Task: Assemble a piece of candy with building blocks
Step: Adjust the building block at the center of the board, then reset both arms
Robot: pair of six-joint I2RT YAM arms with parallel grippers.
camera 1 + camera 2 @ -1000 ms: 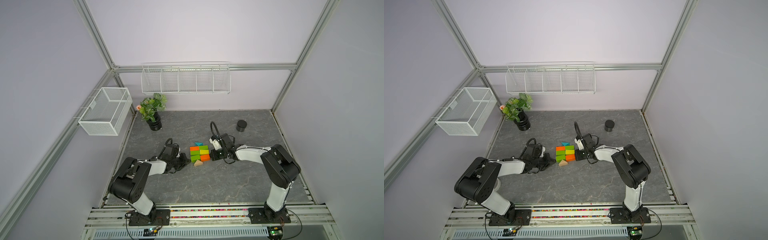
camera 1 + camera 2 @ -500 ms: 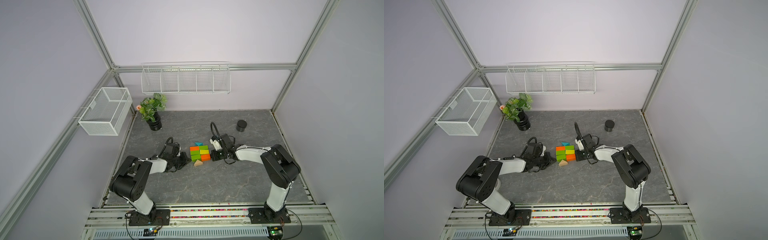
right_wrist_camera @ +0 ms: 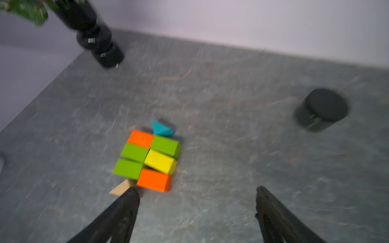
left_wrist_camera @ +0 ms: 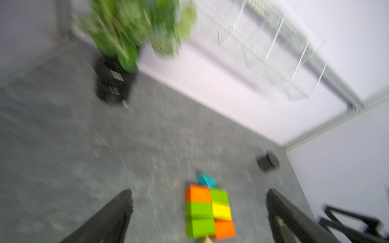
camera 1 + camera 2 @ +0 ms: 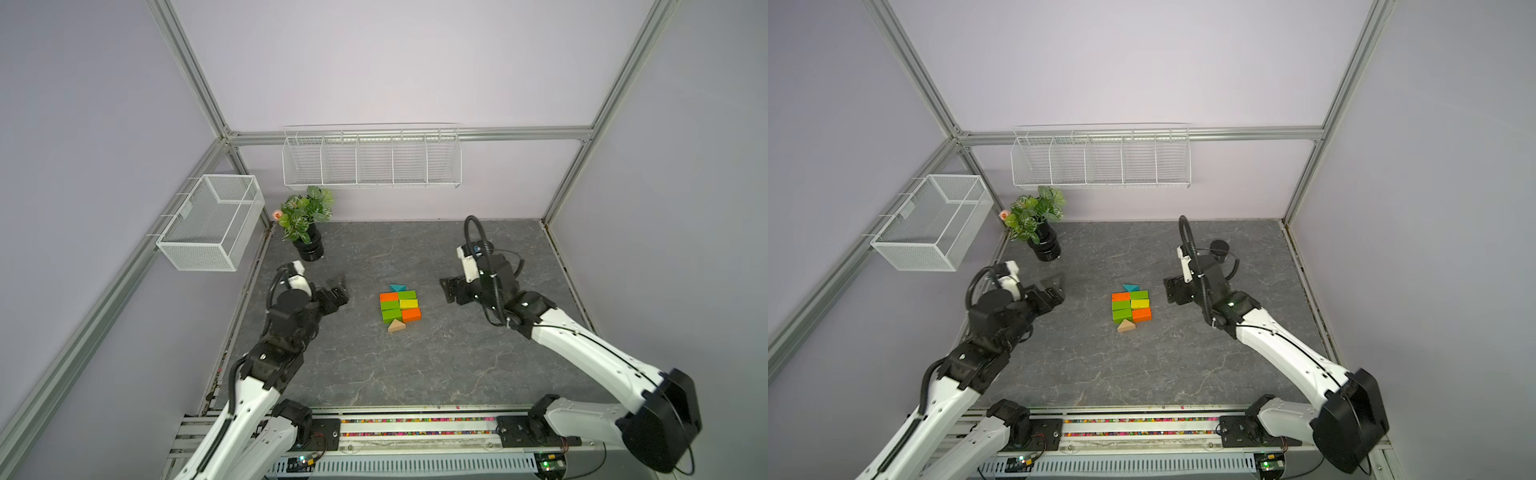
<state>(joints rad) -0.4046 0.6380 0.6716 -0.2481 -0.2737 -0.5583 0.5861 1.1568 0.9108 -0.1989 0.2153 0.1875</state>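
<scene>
starting at the left gripper (image 5: 340, 291): fingers are spread wide and nothing is held between them. same is seen for the left gripper (image 4: 199, 191) in its wrist view, which is motion-blurred. it is positioned left of the candy (image 5: 400, 306), clear of it. the right gripper (image 5: 448, 290) is also released, fingers wide, nothing clamped. this is confirmed for the right gripper (image 3: 196, 189) in its own blurred wrist view. it is positioned right of the candy, no contact.

the candy is laid flat on the table (image 5: 374, 365), between the two grippers. it is built as two columns of three blocks, pushed together, columns slightly staggered.
- left column, far to near: far orange block (image 5: 388, 296), middle green block (image 5: 390, 305), near green block (image 5: 391, 316)
- right column, far to near: far green block (image 5: 407, 295), yellow block (image 5: 408, 304), near orange block (image 5: 411, 314)
- teal triangle (image 5: 397, 287) is butted against the far end
- tan triangle (image 5: 396, 326) is butted against the near end, mostly under the left column

further out, a black jar (image 5: 1219, 247) is seen behind the right arm, well apart from the candy. a potted plant (image 5: 307, 216) is set in the far left corner. a wire basket (image 5: 212, 220) is hung on the left wall and a wire shelf (image 5: 372, 158) on the back wall.
</scene>
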